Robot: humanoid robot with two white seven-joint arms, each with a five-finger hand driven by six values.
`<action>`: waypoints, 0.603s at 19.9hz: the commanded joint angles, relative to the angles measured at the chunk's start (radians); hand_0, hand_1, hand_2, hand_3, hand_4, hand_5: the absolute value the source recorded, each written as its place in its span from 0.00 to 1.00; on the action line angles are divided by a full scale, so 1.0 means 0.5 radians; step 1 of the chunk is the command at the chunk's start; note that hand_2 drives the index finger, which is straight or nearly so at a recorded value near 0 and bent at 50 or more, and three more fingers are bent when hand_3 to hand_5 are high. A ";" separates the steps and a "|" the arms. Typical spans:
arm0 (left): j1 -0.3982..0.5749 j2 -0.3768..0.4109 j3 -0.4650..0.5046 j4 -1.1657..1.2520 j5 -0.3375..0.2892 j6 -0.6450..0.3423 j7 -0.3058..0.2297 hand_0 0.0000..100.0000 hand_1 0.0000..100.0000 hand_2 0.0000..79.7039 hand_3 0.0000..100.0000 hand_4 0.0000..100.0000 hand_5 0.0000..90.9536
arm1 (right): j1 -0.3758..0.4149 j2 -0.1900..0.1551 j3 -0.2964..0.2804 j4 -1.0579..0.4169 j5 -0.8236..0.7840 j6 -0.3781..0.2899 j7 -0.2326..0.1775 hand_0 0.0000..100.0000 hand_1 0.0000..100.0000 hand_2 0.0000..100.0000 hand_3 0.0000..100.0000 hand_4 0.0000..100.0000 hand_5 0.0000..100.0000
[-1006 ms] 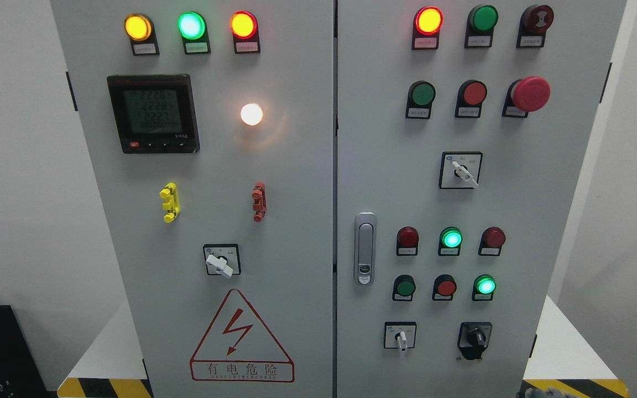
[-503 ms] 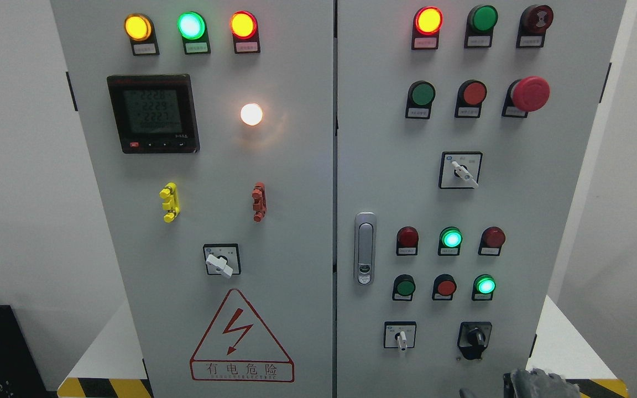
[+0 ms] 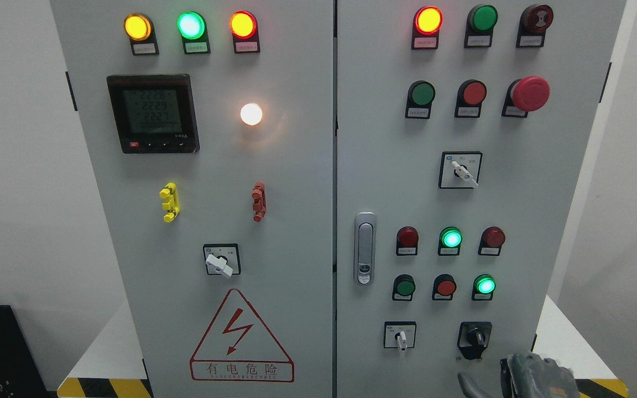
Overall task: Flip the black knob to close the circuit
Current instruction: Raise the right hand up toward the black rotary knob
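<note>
Fingers (image 3: pixel 470 384) grey-gloved, round black knob (image 3: pixel 475 337) above

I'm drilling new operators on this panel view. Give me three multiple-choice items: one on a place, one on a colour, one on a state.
1. Where is the black knob?
A. top left
B. lower right of the right door
C. beside the meter

2. What colour is the mushroom-head button?
A. red
B. yellow
C. blue

3. Is the right hand touching the black knob?
A. yes, gripping it
B. no, it is below it
C. pressing it flat

Answers: B, the knob sits bottom right; A, its cap is red; B, a gap shows above the hand.
</note>
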 commanded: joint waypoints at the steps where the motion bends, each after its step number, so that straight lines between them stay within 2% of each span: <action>1: -0.001 0.000 0.000 -0.001 0.001 0.002 -0.001 0.12 0.56 0.00 0.00 0.00 0.00 | -0.071 -0.001 -0.009 0.123 -0.003 0.010 -0.001 0.00 0.05 0.91 1.00 0.89 0.90; 12: 0.002 0.000 0.000 -0.001 0.001 0.002 -0.001 0.12 0.56 0.00 0.00 0.00 0.00 | -0.138 0.002 -0.009 0.193 -0.003 0.044 -0.001 0.00 0.05 0.91 1.00 0.89 0.90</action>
